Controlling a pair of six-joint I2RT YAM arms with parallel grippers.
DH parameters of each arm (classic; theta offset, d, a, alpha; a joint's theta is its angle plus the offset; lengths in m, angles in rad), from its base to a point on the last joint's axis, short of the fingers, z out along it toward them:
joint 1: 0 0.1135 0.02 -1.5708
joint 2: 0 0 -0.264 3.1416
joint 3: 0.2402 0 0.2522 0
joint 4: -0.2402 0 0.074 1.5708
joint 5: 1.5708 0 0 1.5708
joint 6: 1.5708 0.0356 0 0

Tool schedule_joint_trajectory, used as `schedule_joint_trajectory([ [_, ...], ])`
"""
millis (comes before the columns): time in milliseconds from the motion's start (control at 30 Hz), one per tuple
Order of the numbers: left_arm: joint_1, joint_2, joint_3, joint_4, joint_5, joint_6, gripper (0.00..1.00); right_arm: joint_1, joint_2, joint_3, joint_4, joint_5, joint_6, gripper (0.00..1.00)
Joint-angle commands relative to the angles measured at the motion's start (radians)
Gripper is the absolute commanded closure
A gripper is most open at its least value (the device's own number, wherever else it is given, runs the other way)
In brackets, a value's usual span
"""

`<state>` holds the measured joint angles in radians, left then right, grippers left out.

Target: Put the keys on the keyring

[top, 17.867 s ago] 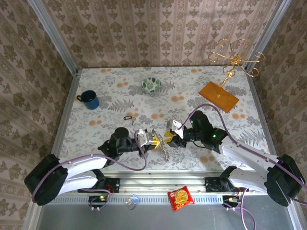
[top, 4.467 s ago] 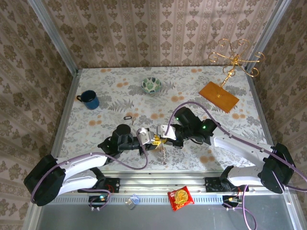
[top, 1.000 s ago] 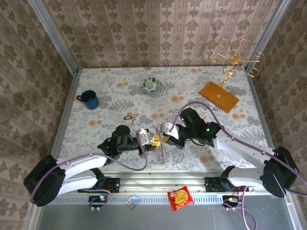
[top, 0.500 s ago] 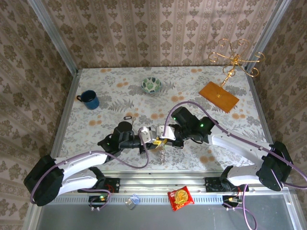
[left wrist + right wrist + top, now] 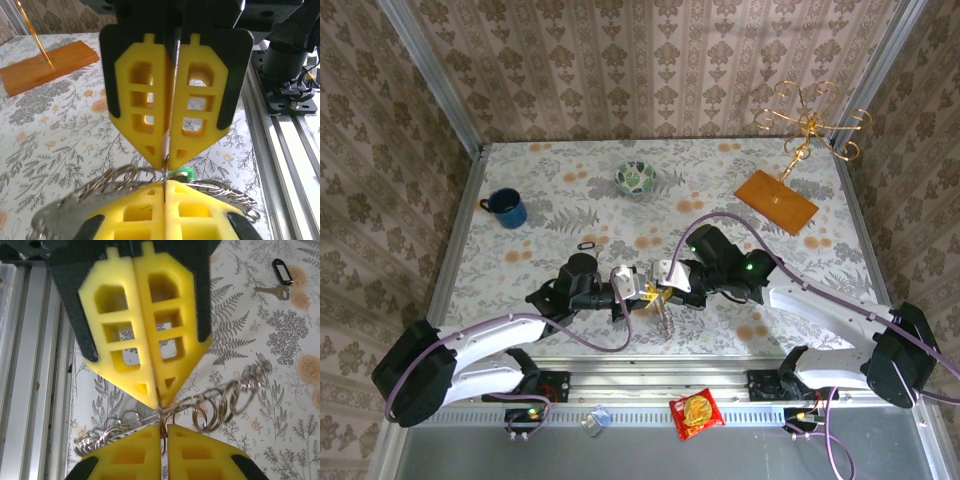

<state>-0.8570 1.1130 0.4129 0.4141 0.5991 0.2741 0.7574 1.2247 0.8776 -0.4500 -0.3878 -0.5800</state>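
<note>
My two grippers meet tip to tip over the near middle of the table. The left gripper [image 5: 642, 289] [image 5: 164, 186] is shut on the thin brown wire of the keyring [image 5: 161, 426] [image 5: 164, 172]. The right gripper [image 5: 660, 288] [image 5: 164, 429] faces it with its jaws a sliver apart, and the wire runs through that gap. A bunch of silvery rings [image 5: 664, 320] [image 5: 231, 399] dangles from the wire. A key with a bright green head [image 5: 181, 173] hangs just behind the fingertips. Another key [image 5: 272, 290] with a black tag [image 5: 588, 245] lies on the table, further back.
A blue mug [image 5: 507, 208] stands at the far left and a patterned bowl [image 5: 636, 178] at the back centre. A gold stand on a wooden base [image 5: 776, 201] is at the back right. A red snack packet [image 5: 695, 412] lies on the front rail.
The left gripper's jaws have stayed shut on the wire, and the right gripper's jaws have parted slightly. The dangling rings have swung a little beneath the fingertips.
</note>
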Motion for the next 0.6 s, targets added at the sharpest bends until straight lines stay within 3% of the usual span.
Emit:
schedule_joint_trajectory([
  [0,-0.003,0.008,-0.023,0.08,0.011,-0.012,1.0,-0.037,-0.05,-0.065,0.154,-0.103,0.093,0.8],
  [367,-0.004,0.002,-0.058,0.157,0.011,-0.045,1.0,-0.046,-0.047,-0.133,0.241,-0.128,0.115,0.76],
  [433,-0.004,0.002,-0.059,0.157,0.011,-0.047,1.0,-0.046,-0.044,-0.132,0.243,-0.132,0.115,0.79],
  [567,-0.004,-0.001,-0.059,0.156,0.002,-0.051,1.0,-0.046,-0.042,-0.119,0.228,-0.143,0.107,0.94],
])
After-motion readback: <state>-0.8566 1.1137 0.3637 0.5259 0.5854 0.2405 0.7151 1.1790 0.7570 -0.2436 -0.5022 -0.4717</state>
